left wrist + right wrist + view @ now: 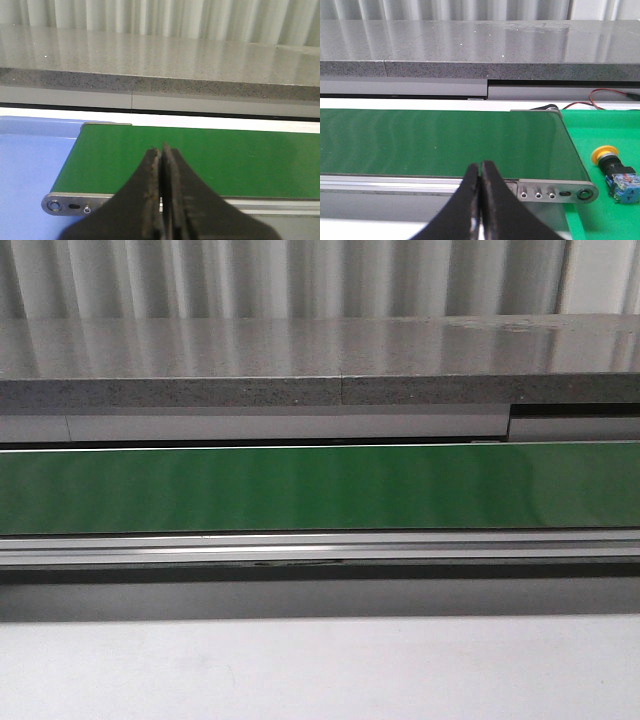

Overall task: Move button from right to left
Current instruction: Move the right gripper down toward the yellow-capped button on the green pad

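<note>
The button [614, 172] shows only in the right wrist view: a yellow mushroom cap, black collar and clear-and-blue block, lying on its side on a bright green mat [615, 140] just past the right end of the conveyor. My right gripper [480, 167] is shut and empty, at the belt's near rail, well apart from the button. My left gripper [161, 151] is shut and empty, over the near edge of the belt close to its left end. Neither gripper nor the button shows in the front view.
A green conveyor belt [320, 488] runs across with a metal near rail [320, 548]. Behind it is a grey speckled counter [320, 365]. A blue mat [30, 165] lies off the belt's left end. Red and black wires [605, 97] run behind the green mat.
</note>
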### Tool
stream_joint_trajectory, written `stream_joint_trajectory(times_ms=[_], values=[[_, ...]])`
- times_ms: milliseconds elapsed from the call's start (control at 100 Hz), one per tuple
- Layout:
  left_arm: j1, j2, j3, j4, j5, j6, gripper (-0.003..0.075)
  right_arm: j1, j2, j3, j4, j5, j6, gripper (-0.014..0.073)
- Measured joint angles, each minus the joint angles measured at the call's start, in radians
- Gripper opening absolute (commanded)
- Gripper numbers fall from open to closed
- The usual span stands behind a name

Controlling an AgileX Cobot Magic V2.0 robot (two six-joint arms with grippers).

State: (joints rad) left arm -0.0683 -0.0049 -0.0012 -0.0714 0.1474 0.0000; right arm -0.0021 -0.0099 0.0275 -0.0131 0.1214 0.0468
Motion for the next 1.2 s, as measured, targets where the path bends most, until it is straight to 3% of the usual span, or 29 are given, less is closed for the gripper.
stream_joint_trajectory(times_ms=[800,960,1200], values=[[0.0,0.0,0.0,0.0,0.0,0.0,-0.002,0.0,0.0,0.0,0.0,0.005,0.0,-0.0059],[0.0,0.0,0.0,0.0,0.0,0.0,-0.002,0.0,0.0,-0.075,0.0,0.105,0.0,-0.0059],[0.0,0.0,0.0,0.0,0.0,0.0,-0.002,0.0,0.073,-0.332,0.0,0.325,0.0,-0.0059]])
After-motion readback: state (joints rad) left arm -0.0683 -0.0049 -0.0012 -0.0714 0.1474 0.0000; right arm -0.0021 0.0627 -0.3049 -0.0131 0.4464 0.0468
